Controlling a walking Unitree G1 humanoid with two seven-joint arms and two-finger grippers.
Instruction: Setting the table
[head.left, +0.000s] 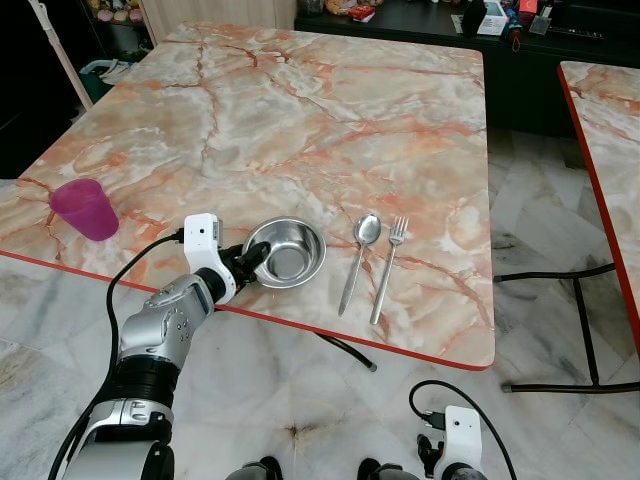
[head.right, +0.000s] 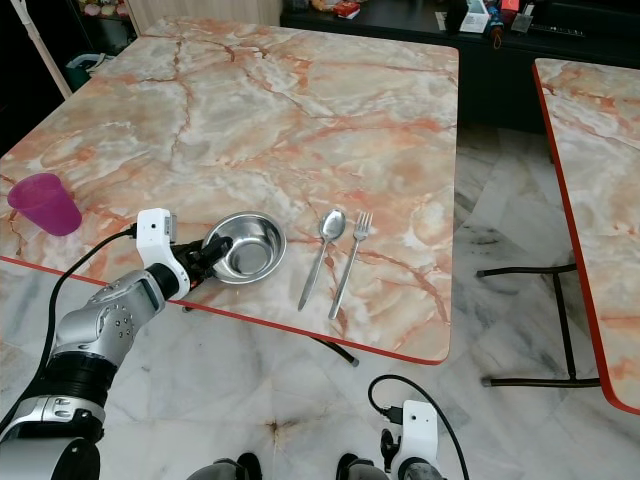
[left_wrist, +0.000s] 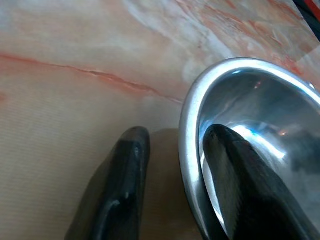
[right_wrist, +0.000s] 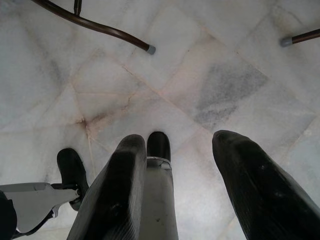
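Standing on pale marble tile floor (head.left: 560, 420): red-edged orange marble table (head.left: 330, 110), second table (head.left: 610, 130) alongside, dark counter (head.left: 420, 25) running behind.

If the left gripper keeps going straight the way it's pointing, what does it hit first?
The left gripper already straddles the near rim of the steel bowl, one finger inside. Pushing on, it would likely press into the bowl's inner wall first; the spoon lies beyond.
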